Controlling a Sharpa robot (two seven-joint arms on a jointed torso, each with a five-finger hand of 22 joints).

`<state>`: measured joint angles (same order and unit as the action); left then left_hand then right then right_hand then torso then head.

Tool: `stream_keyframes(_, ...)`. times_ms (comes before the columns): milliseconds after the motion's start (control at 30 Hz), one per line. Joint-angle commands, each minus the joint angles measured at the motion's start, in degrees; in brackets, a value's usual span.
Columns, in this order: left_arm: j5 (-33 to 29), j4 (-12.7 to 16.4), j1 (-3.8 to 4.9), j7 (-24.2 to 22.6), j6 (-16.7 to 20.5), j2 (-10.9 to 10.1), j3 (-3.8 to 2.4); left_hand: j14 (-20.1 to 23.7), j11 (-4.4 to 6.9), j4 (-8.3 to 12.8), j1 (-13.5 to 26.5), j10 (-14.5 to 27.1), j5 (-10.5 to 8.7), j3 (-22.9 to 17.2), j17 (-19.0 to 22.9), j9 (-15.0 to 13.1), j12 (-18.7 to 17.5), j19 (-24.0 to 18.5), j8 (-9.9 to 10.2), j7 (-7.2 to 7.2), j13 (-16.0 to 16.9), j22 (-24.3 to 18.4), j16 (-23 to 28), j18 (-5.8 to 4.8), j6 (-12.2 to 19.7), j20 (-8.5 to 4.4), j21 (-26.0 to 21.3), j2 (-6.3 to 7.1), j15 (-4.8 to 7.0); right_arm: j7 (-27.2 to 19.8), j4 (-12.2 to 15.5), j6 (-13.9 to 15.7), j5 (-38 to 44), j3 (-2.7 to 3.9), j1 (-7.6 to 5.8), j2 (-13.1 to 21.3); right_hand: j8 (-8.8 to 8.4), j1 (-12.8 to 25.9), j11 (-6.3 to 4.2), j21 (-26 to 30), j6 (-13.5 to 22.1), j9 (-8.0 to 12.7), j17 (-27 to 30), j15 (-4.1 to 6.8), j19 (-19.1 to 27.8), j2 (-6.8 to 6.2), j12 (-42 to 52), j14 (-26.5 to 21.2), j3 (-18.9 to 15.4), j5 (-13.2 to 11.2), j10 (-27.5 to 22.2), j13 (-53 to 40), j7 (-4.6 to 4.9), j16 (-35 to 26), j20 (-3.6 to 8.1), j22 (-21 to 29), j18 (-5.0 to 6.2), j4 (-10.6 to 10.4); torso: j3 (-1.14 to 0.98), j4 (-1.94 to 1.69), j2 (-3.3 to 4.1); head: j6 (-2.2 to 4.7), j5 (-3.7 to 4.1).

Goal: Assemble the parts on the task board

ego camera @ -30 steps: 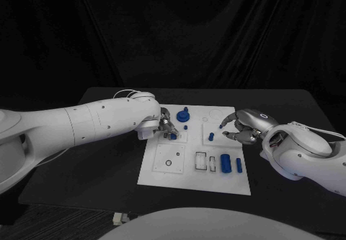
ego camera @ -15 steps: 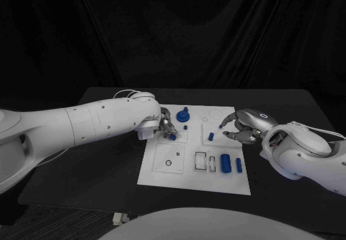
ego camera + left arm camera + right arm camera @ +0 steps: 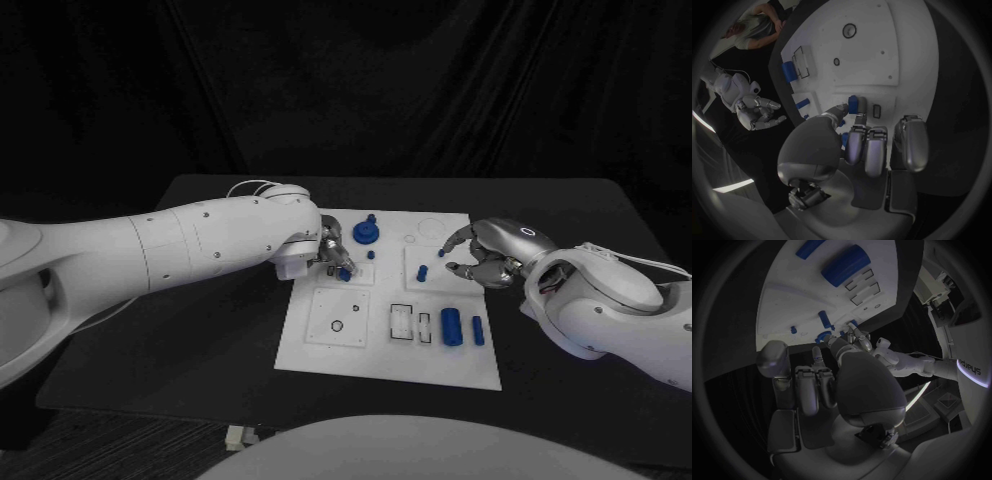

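The white task board (image 3: 329, 340) lies in the middle of the black table. My left hand (image 3: 326, 251) is over the board's left upper part and pinches a small blue part (image 3: 345, 272) (image 3: 853, 104) between thumb and a finger, close to the board surface beside a small rectangular slot (image 3: 877, 111). My right hand (image 3: 483, 256) hovers at the board's right edge, fingers loosely bent and apart, holding nothing. A small blue part (image 3: 423, 271) (image 3: 823, 317) lies just left of it.
A round blue part with a peg (image 3: 366, 233) and a tiny blue peg (image 3: 372, 255) stand near the board's far edge. A thick blue cylinder (image 3: 451, 326) (image 3: 845, 265) and a slim blue bar (image 3: 477, 330) lie at the lower right, beside rectangular slots (image 3: 402, 320). An oval hole (image 3: 339, 325) shows lower left.
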<state>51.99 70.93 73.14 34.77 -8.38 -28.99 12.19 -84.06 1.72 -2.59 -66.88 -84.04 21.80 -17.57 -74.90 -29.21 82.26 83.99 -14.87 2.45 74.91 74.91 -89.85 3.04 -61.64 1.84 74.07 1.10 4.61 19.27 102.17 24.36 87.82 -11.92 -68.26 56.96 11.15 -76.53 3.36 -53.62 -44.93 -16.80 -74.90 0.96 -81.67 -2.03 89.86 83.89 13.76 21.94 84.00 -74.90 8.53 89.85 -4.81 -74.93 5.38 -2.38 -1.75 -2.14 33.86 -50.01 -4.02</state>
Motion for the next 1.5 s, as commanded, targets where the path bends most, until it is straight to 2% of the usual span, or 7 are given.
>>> stream_keyframes(33,-0.1,0.3,-0.15,0.2,1.1,-0.1,0.0,-5.9,0.3,0.1,-0.2,-1.8,0.21,-0.1,-15.1,-0.1,0.0,0.1,-0.2,-0.23,10.0,10.9,-0.1,0.16,-0.1,-0.25,0.1,-0.1,0.36,0.3,0.0,0.4,0.2,0.03,0.13,0.1,-0.33,-0.2,0.23,0.2,-0.4,0.1,-15.1,-0.31,0.1,0.36,0.1,6.1,0.2,0.3,6.0,-15.1,-0.05,0.1,-0.27,-6.7,0.84,-0.2,0.0,-0.01,0.0,0.01,-0.02)
stream_keyframes(433,-0.1,0.5,0.2,1.0,2.4,-0.4,-0.03,-5.9,0.27,-0.4,0.5,-1.8,0.41,-0.1,-15.1,-0.3,-0.1,0.2,-0.3,-0.16,9.9,10.9,-0.1,0.14,0.2,-0.32,0.2,-0.16,0.39,0.2,-0.2,0.4,0.2,0.03,0.15,0.0,-0.36,-0.3,0.24,0.2,-0.4,0.1,-15.1,-0.32,0.1,0.3,0.1,6.1,0.2,0.4,6.0,-15.1,-0.04,0.1,-0.28,-6.7,0.84,-0.2,0.0,-0.02,0.0,0.01,-0.01)
stream_keyframes(900,-0.1,-0.9,0.42,1.1,2.3,0.9,-0.04,-5.9,0.17,-1.5,1.8,-1.8,0.23,0.0,-15.1,-0.5,-0.3,0.2,-0.2,-0.02,9.8,10.8,-0.1,0.15,0.7,-0.33,0.0,-0.31,0.35,0.1,-0.2,0.5,0.2,0.03,0.21,0.0,-0.36,-0.3,0.24,0.2,-0.4,0.1,-15.1,-0.32,0.1,0.3,0.1,6.1,0.2,0.4,6.0,-15.1,-0.04,0.1,-0.28,-6.7,0.84,-0.2,0.0,0.0,0.01,0.01,0.24)
stream_keyframes(1500,-0.1,-2.2,0.4,1.1,1.2,2.0,-0.04,-5.9,0.1,-1.9,2.2,-1.8,-0.11,0.0,-15.1,-0.5,-0.3,0.2,-0.1,0.05,9.8,10.9,-0.1,0.14,0.9,-0.31,0.1,-0.41,0.31,0.0,-0.4,0.4,0.2,0.03,0.55,0.1,-0.36,-0.3,0.24,0.2,-0.4,0.1,-15.1,-0.32,0.1,0.3,0.1,6.1,0.2,0.4,6.0,-15.1,-0.04,0.1,-0.28,-6.7,0.84,-0.2,0.0,-0.01,0.01,0.01,0.41)
